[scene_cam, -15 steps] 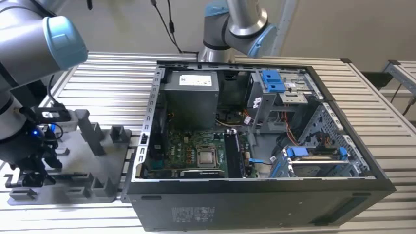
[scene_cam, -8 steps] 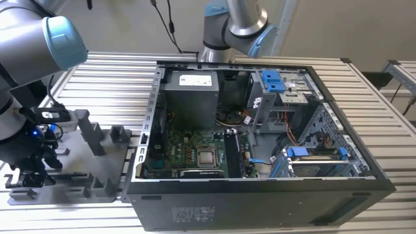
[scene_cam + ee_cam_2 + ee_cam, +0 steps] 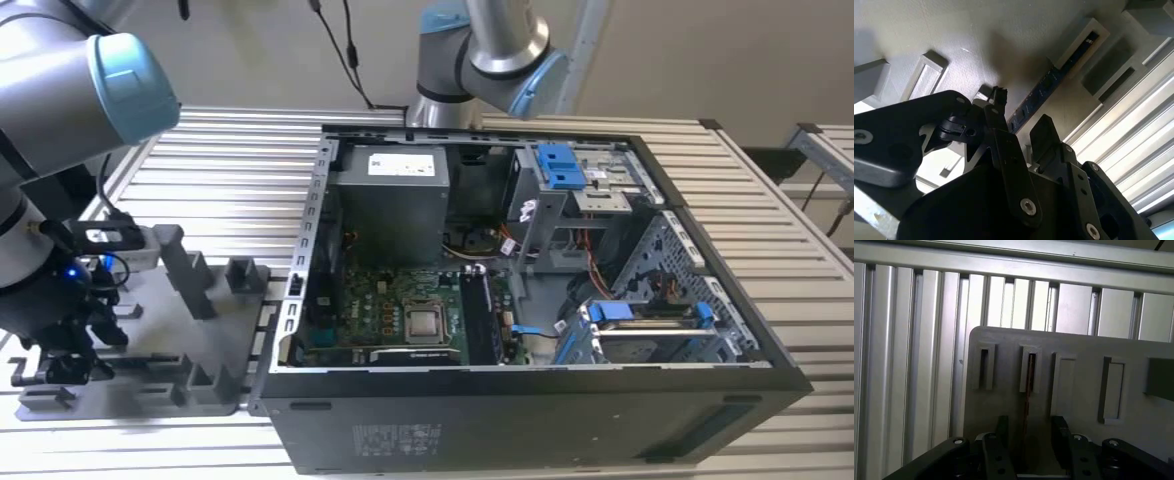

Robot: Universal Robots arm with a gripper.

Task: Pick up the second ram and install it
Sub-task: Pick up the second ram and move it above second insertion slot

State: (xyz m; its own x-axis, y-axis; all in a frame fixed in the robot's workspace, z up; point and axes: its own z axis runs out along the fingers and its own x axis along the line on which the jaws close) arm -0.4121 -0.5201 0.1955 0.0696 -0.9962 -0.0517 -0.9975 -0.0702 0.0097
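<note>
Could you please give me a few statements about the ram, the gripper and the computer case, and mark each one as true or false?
1. The second ram stands on its edge in a slot of the gray holder tray. True.
2. The gripper is shut on the second ram. False: in the first wrist view its fingers stand apart, one on each side of the strip, with a gap on both sides.
3. The computer case is open and the green motherboard shows inside. True.
4. The gripper is inside the computer case. False: it is over the gray holder tray, at the exterior view's left of the case.
</note>
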